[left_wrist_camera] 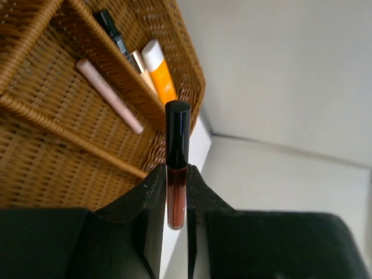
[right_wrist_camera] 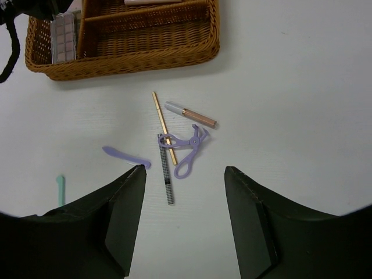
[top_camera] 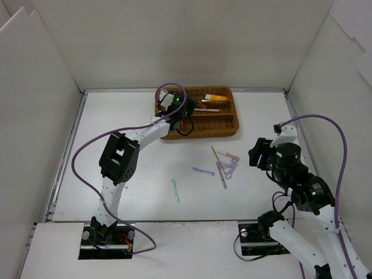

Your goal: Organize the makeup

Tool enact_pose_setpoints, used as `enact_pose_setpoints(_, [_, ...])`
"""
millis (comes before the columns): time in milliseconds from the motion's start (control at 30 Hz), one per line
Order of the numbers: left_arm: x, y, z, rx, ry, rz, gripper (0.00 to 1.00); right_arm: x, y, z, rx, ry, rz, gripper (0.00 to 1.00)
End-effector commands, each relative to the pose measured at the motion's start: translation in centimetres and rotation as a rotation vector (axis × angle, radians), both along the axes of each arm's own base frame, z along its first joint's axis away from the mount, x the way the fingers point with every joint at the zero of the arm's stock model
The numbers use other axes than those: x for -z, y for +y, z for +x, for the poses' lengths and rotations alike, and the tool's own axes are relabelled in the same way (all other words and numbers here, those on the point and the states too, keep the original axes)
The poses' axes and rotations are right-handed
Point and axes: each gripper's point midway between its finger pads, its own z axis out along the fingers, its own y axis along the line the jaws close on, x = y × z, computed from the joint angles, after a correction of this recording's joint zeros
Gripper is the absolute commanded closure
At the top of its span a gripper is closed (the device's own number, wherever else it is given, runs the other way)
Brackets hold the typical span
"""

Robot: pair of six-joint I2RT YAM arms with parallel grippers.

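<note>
Wicker tray (left_wrist_camera: pixel 58 157) holds orange tube (left_wrist_camera: pixel 160 72), pink pencil (left_wrist_camera: pixel 109 96).

1 tray (top_camera: pixel 215 132), 6 loose makeup pcs (right_wrist_camera: pixel 60 189) (right_wrist_camera: pixel 125 156) (right_wrist_camera: pixel 189 151) (right_wrist_camera: pixel 164 127) (right_wrist_camera: pixel 167 177) (right_wrist_camera: pixel 190 114).

My white bench (right_wrist_camera: pixel 290 116). A wicker tray (right_wrist_camera: pixel 145 55) stands at its far side. Nearer me lie a gold pencil (right_wrist_camera: pixel 164 128) touched by a lilac curler (right_wrist_camera: pixel 189 152), a gloss tube (right_wrist_camera: pixel 190 115), a dark pencil (right_wrist_camera: pixel 166 177), a lilac stick (right_wrist_camera: pixel 125 156) and, apart, a mint tool (right_wrist_camera: pixel 60 189).
</note>
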Motion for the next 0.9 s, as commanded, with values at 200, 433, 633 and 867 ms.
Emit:
enact_pose_setpoints(200, [-5.2,-0.4,3.7,-0.21,-0.098,-0.25,1.0,0.0,-1.2,0.3,0.062,0.004,-0.027,0.46])
enact_pose_setpoints(433, [-3.6,-1.1,4.2,-0.236,-0.07,-0.259,0.94,0.6,-1.4,0.1,0.064,0.021,-0.04,0.45])
enact_pose_setpoints(633, [-2.0,-1.3,4.8,-0.252,-0.05,-0.261,0.87,1.1,-1.4,-0.1,0.059,0.039,-0.048,0.44])
enact_pose_setpoints(867, [-0.7,-1.5,5.5,-0.267,-0.04,-0.258,0.68,1.5,-1.3,-0.4,0.042,0.057,-0.053,0.43])
